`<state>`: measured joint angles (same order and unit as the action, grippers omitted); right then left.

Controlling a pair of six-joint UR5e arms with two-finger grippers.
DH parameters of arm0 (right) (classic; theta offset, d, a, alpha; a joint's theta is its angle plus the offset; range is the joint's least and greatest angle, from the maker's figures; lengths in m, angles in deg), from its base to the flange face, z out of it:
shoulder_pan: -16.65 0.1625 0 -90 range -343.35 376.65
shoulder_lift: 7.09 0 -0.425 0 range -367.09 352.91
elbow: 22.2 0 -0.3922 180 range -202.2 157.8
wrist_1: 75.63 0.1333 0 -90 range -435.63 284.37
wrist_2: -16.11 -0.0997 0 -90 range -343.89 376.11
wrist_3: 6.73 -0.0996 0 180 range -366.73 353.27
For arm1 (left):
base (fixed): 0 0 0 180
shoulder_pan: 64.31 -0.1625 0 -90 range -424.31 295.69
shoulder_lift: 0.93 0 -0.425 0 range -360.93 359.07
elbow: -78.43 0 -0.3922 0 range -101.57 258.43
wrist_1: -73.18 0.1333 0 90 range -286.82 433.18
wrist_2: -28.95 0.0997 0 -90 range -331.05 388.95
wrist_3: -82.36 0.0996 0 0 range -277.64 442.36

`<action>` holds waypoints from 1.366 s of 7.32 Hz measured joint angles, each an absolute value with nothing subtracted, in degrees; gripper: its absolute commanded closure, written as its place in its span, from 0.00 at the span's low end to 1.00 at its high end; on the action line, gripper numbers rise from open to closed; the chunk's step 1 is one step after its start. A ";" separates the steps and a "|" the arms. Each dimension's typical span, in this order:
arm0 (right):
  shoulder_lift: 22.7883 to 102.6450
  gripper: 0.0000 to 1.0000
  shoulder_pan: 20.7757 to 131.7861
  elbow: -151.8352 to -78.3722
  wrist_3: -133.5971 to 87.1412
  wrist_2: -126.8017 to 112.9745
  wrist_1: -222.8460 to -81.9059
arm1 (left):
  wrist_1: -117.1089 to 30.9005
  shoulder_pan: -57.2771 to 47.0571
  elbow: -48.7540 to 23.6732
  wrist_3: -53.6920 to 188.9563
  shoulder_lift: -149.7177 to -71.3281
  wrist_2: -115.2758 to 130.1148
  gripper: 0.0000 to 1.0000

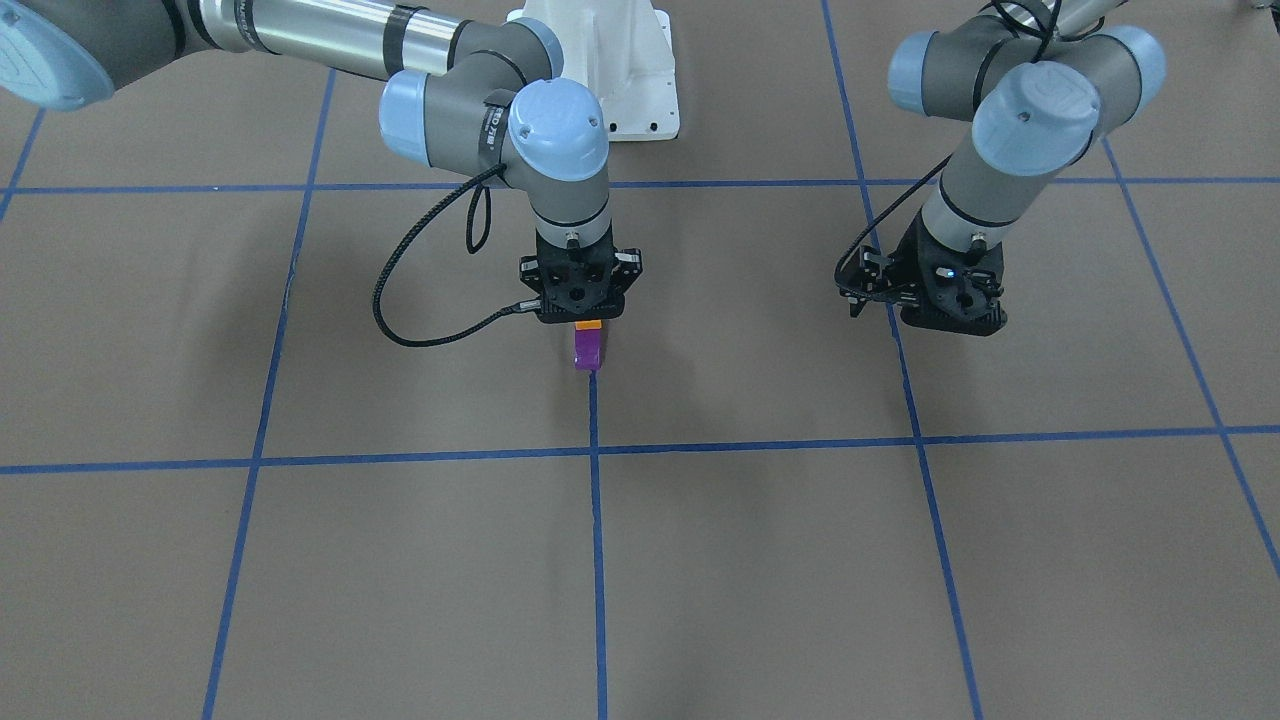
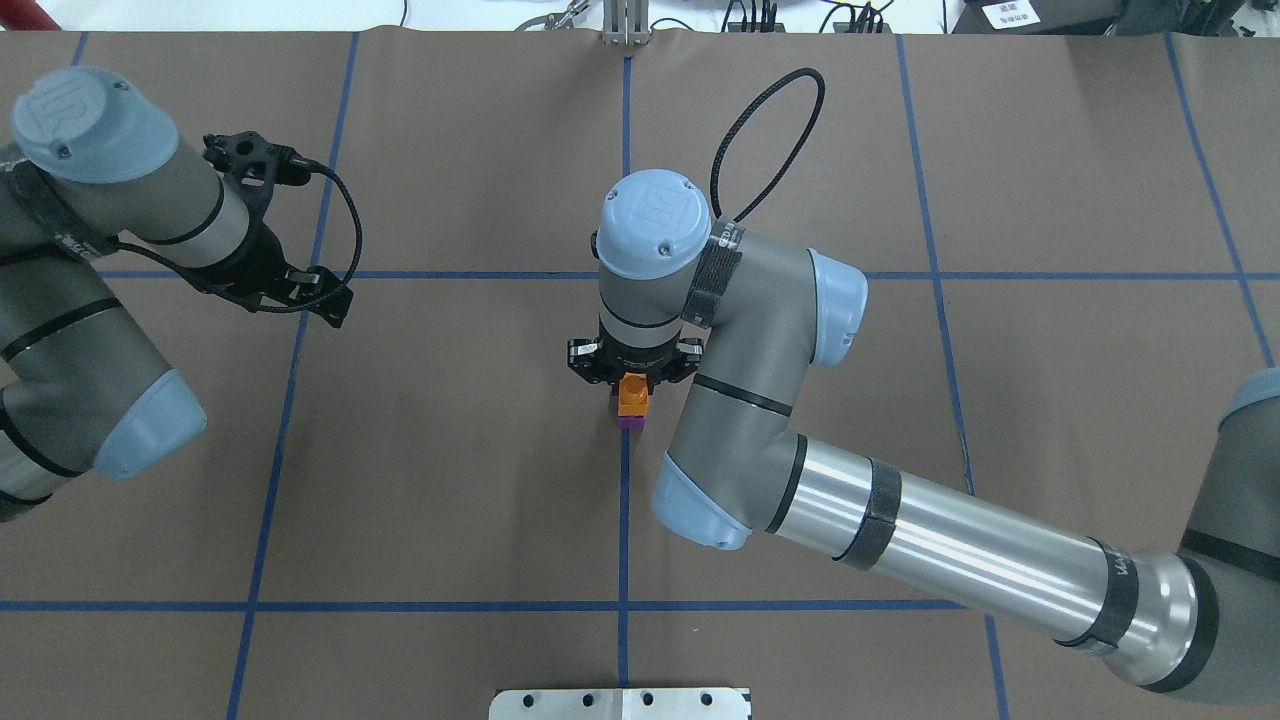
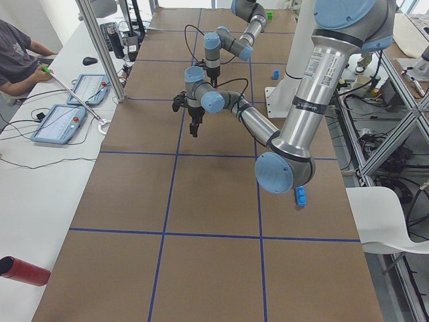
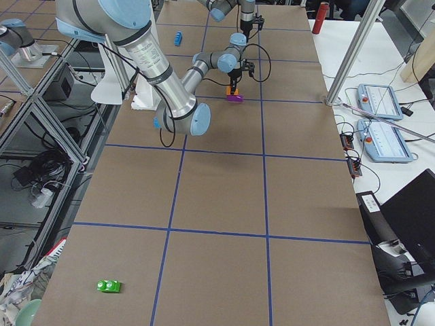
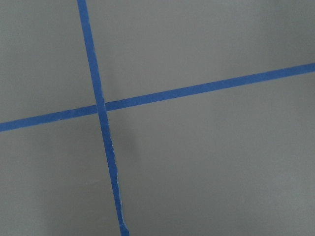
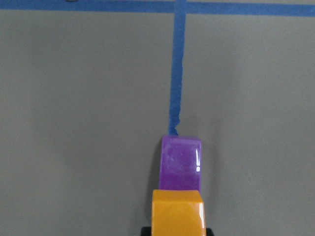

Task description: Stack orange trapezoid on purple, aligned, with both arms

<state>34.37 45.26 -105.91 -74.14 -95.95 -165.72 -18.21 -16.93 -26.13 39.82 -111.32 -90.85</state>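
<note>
Right arm (image 2: 950, 550) reached to the middle, left arm (image 2: 60, 330) bent off to its side

Right gripper (image 1: 586, 314) is pointed straight down, clamped on the orange trapezoid (image 6: 177, 212). Left gripper (image 2: 325, 298) is held straight down, and its finger gap can't be made out.

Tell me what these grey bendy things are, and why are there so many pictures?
They are two robot arms with pinching grippers on the ends. All the pictures show one moment, from cameras in front, above, at both table ends and on each wrist. The brown table has blue tape lines. The right gripper pinches the orange trapezoid right on top of the purple block. The left gripper hangs off to the side; its wrist camera sees only table and tape.
</note>
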 measured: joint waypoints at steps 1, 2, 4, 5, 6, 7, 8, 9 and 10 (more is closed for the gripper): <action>34.38 1.00 44.88 -105.77 -74.14 -95.38 -165.72 | -18.18 -16.93 -26.20 39.82 -111.32 -90.84 0.00; 34.37 1.00 44.70 -105.55 -74.12 -95.13 -165.70 | -18.16 -16.93 -26.25 39.80 -111.32 -90.84 0.00; 34.34 0.39 44.62 -105.22 -74.08 -94.99 -165.66 | -18.14 -16.99 -26.38 39.64 -111.32 -90.84 0.00; 34.40 0.00 44.57 -105.13 -74.16 -94.98 -165.74 | -18.14 -17.01 -26.40 39.52 -111.33 -90.84 0.00; 34.34 0.00 44.52 -105.19 -74.43 -94.64 -165.65 | -18.14 -17.05 -26.44 39.42 -111.37 -90.84 0.00; 34.27 0.00 44.48 -105.38 -74.74 -94.06 -165.67 | -18.12 -17.08 -26.48 39.35 -111.39 -90.84 0.00; 34.21 0.00 44.58 -105.81 -74.89 -93.76 -165.65 | -18.09 -17.08 -26.53 39.32 -111.40 -90.84 0.00; 34.26 0.00 45.00 -106.84 -74.94 -93.74 -165.65 | -18.05 -17.02 -26.59 39.42 -111.39 -90.86 0.00; 35.01 0.00 45.95 -108.95 -74.94 -94.09 -165.85 | -18.04 -16.78 -26.64 39.81 -111.10 -90.94 0.00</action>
